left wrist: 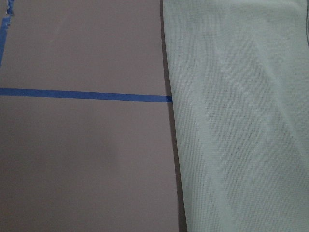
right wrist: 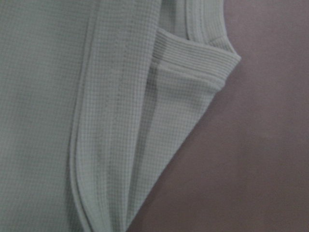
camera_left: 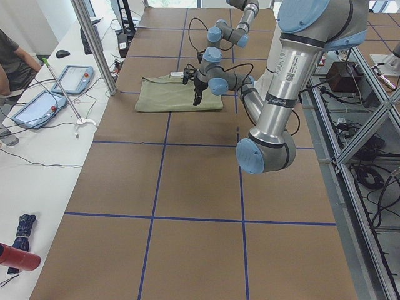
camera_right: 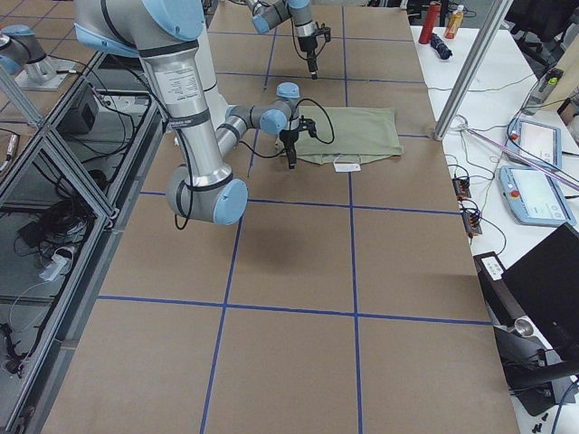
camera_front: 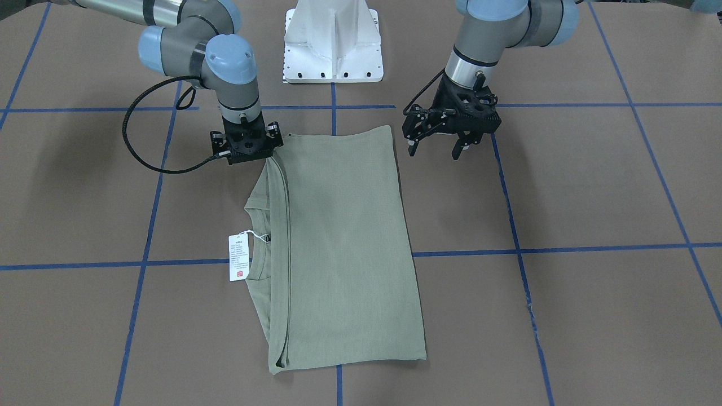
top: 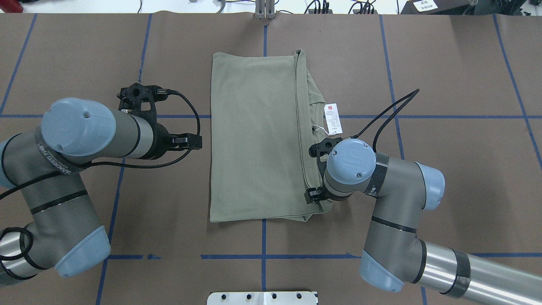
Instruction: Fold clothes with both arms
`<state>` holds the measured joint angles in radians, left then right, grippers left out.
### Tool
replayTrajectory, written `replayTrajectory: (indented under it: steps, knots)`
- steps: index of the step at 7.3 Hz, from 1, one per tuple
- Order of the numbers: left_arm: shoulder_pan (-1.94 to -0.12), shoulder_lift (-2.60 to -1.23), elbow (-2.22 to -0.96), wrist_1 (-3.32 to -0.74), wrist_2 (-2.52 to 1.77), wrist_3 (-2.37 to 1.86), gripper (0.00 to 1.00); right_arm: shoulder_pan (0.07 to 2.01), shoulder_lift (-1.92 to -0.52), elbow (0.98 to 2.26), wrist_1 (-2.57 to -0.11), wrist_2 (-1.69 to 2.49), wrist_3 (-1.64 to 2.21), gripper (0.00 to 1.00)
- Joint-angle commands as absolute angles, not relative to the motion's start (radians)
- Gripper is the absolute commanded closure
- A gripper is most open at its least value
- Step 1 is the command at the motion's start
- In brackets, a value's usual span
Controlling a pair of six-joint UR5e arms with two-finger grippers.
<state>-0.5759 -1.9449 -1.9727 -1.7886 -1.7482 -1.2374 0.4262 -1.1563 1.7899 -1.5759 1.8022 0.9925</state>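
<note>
Tag (camera_front: 239, 254) print on shirt (camera_front: 344, 242) was illegible; 1 red mark (camera_front: 239, 274) showed. Brown counter (camera_front: 592, 192) carried blue tape lines (camera_front: 564, 248). Left end effector (camera_front: 434, 152) stood apart; right end effector (camera_front: 246, 148) had its fingers hidden, so its state could not be told.

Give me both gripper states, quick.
Left gripper: open, empty, beside the sage-green knit shirt.
Right gripper: at the shirt's collar-side corner; fingers hidden, cannot tell.

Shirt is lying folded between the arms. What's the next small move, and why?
Probably slide the left end effector sideways onto the shirt corner beside it. It is open but hangs over bare table, off the cloth, while the right end effector is at the collar-side corner nearest the robot.
</note>
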Motion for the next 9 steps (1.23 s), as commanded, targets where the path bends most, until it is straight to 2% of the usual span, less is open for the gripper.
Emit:
replayTrajectory:
  steps: [1, 3, 5, 7, 9]
  knots:
    - [-0.574, -1.947, -1.973, -1.789, -1.749, -1.238, 0.00, 0.433, -1.234, 1.854, -1.577, 1.802, 0.992, 0.00]
    - [-0.571, -1.947, -1.976, -1.787, -1.749, -1.239, 0.00, 0.437, -1.275, 1.899, -1.575, 1.804, 0.992, 0.00]
    - [-0.571, -1.947, -1.980, -1.787, -1.750, -1.235, 0.00, 0.489, -1.194, 1.870, -1.583, 1.804, 0.955, 0.00]
    - [-0.571, -1.947, -1.977, -1.787, -1.750, -1.232, 0.00, 0.538, -1.018, 1.701, -1.583, 1.810, 0.911, 0.00]
    - [-0.571, -1.945, -1.973, -1.789, -1.750, -1.230, 0.00, 0.545, -0.936, 1.582, -1.574, 1.806, 0.902, 0.00]
